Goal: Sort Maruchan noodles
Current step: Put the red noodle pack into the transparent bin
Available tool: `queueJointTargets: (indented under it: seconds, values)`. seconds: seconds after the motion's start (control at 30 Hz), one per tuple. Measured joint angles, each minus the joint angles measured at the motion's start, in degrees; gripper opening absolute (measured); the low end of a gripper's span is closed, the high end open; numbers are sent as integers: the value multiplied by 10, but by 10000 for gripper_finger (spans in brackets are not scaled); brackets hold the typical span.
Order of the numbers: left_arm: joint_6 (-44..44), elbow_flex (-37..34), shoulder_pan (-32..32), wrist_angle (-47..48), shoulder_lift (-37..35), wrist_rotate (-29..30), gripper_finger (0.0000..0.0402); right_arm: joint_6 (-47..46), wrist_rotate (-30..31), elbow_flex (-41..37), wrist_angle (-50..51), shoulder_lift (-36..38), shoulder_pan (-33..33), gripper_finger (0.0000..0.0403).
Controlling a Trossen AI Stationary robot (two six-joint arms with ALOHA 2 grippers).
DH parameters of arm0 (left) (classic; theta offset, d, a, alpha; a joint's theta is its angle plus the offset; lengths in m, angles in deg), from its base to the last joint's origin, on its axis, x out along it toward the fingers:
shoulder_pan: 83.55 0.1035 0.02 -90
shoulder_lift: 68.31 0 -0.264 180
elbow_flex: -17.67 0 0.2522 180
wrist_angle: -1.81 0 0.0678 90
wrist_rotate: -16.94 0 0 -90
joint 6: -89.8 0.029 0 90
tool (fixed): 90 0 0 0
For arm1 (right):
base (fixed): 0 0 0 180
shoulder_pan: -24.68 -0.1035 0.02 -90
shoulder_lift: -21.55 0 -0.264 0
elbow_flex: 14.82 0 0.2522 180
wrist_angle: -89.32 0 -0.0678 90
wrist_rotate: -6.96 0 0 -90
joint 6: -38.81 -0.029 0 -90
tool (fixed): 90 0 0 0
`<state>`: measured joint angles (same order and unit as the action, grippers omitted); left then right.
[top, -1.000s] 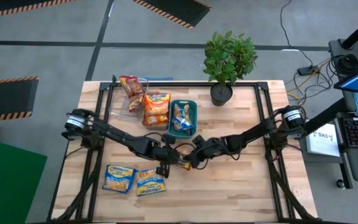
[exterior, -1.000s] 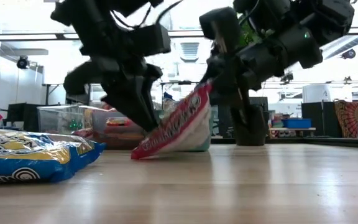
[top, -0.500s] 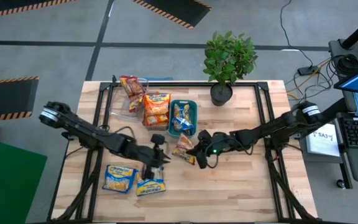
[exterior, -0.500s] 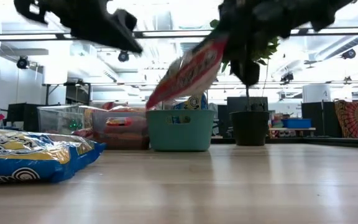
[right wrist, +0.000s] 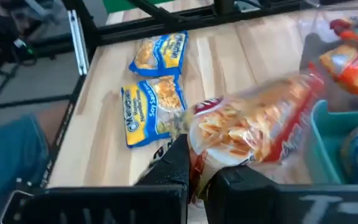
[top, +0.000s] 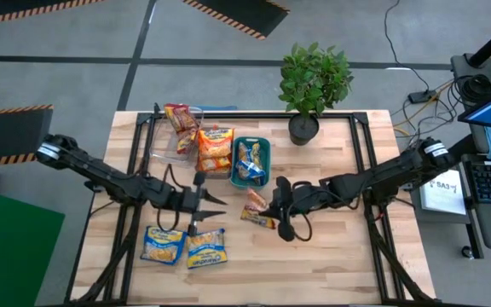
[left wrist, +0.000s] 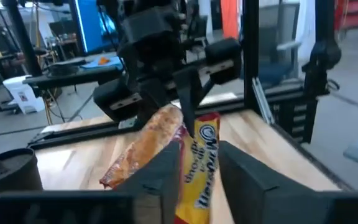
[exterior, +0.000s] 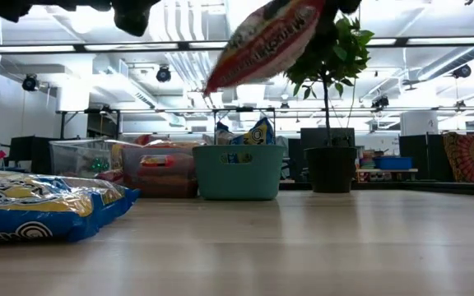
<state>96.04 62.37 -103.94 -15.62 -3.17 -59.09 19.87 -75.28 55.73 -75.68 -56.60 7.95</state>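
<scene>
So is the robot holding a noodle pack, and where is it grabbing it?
Yes. The right hand pinches the red noodle packet by one end, lifted off the table. The left hand is open and holds nothing.

We see a table (top: 331, 256) of pale wood planks, smooth with a soft sheen in the low view, framed by matt black metal rails (top: 365, 153). The red packet (top: 257, 210) is glossy plastic film, crinkled and catching light; the two blue packets (top: 184, 246) on the wood are the same shiny film. The teal bin (exterior: 239, 173) looks like matt moulded plastic, the clear bin (top: 170, 145) like transparent, glossy plastic. The plant pot (top: 303, 129) is dark and matt. The right gripper (top: 281, 207) pinching the red packet and the left gripper (top: 214, 211) are matt black, their fingers (left wrist: 253, 174) looking like hard plastic. The floor (top: 66, 77) is dull grey concrete.
</scene>
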Motion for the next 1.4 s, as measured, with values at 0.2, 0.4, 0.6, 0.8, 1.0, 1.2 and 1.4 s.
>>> queueJointTargets:
  seconds: [0.2,0.4,0.6,0.8,1.0,1.2,1.4]
  values:
    - [4,-8,3,-60,22,0,184,86,20,71,56,-29,-17,9]
    - [18,-19,20,-136,70,13,259,157,76,153,148,-64,-49,9]
    - [-8,-51,44,-251,103,0,299,214,162,231,239,-107,-84,9]
    - [-57,-63,69,-349,145,-110,307,275,239,303,307,-131,-116,9]
    - [-98,-67,75,-432,205,-167,306,311,268,352,314,-141,-123,9]
    - [-115,-45,76,-513,274,-217,298,320,271,358,317,-141,-122,9]
    - [-119,-17,75,-539,312,-256,281,320,267,356,318,-151,-123,9]
